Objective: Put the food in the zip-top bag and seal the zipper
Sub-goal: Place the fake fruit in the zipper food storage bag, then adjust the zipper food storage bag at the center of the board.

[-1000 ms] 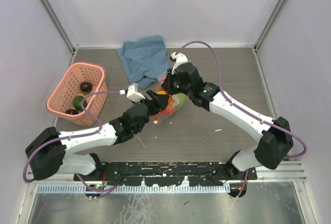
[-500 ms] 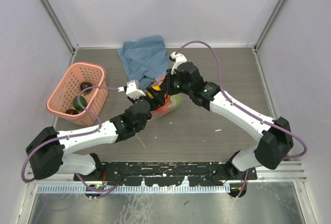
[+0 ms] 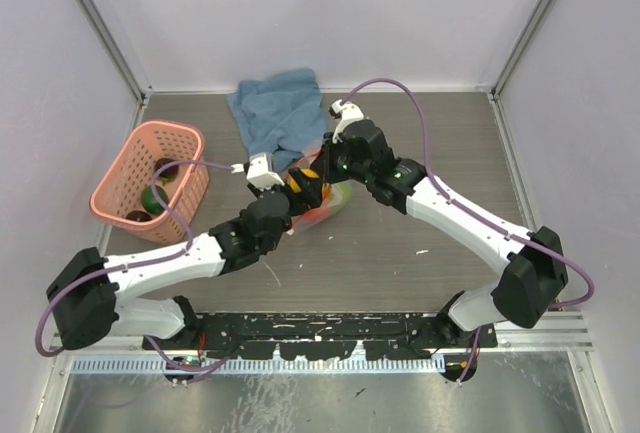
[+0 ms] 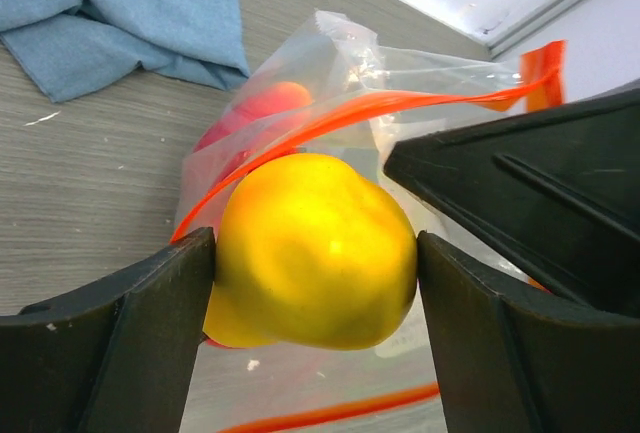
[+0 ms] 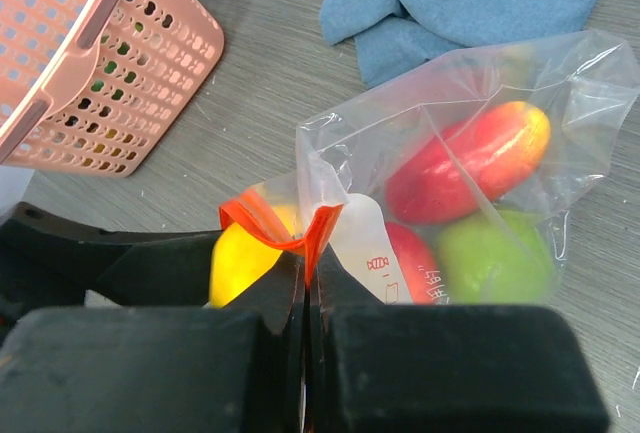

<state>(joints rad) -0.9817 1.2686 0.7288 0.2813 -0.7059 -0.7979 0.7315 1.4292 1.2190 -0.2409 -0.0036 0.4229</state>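
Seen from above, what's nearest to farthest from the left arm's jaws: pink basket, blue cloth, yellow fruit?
1. Yellow fruit, gripped between the jaws.
2. Blue cloth, just behind.
3. Pink basket, off to the left.

Blue cloth [image 3: 272, 113]: crumpled, on the far side of the table, a little left of centre, folds bunched up.

Pink lattice basket [image 3: 112, 168]: on the left side, close to the left wall, set at an angle to the table edges. It is rectangular with rounded corners and an open top. Cloth and basket lie apart, with bare surface between them.

Table [image 3: 450, 143]: grey wood-grain with scattered white flecks. One small white scrap [image 3: 421, 251] lies right of centre.

Pale walls [image 3: 320, 13] stand left, far and right, with slanting metal posts [image 3: 100, 23] at the far corners.

Black mounting plate [image 3: 320, 325] runs along the near edge, with a slotted metal strip [image 3: 300, 364] nearer still.
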